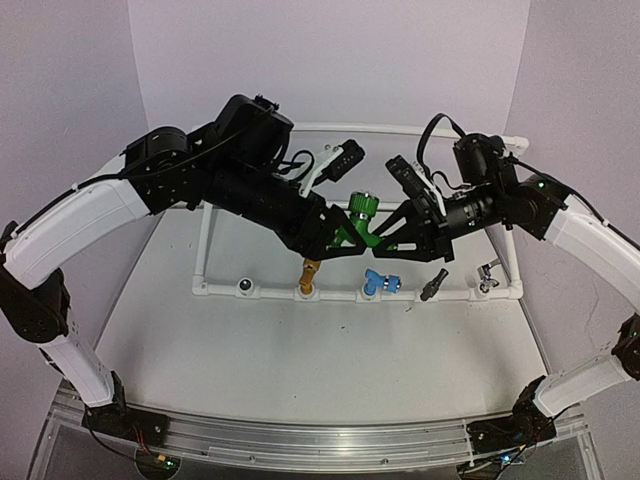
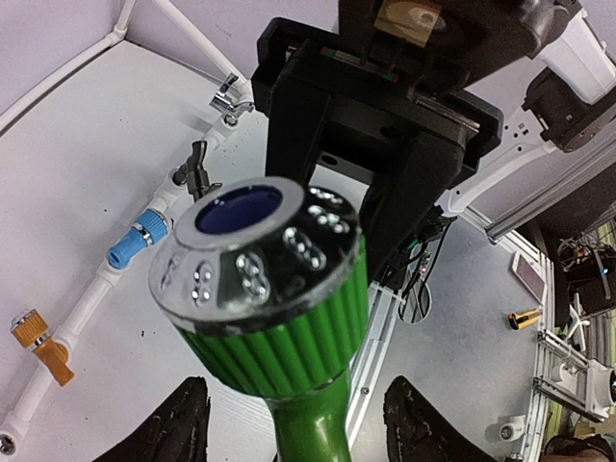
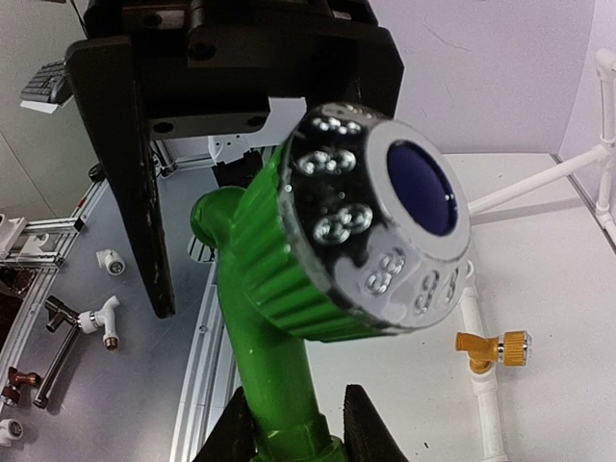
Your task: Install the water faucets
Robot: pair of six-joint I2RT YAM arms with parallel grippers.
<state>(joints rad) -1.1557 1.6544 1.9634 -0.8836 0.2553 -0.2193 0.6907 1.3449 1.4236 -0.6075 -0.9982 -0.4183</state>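
The green faucet (image 1: 362, 215), with a ribbed knob and chrome cap, hangs in the air above the white pipe frame (image 1: 205, 240). My right gripper (image 1: 385, 238) is shut on its lower stem (image 3: 289, 385). My left gripper (image 1: 340, 238) stands open around the stem (image 2: 308, 423), its fingers (image 2: 178, 423) clear of it on both sides. Along the frame's front pipe sit the golden-orange faucet (image 1: 311, 272), the blue one (image 1: 378, 283), the dark grey one (image 1: 432, 284) and the silver one (image 1: 487, 272). At the pipe's left end an open socket (image 1: 243, 288) holds nothing.
The two arms cross over the middle of the frame and hide part of its back half. Purple walls close in the table on three sides. An aluminium rail (image 1: 300, 435) runs along the near edge. Loose pipe fittings (image 3: 82, 322) lie beyond the rail, off the table.
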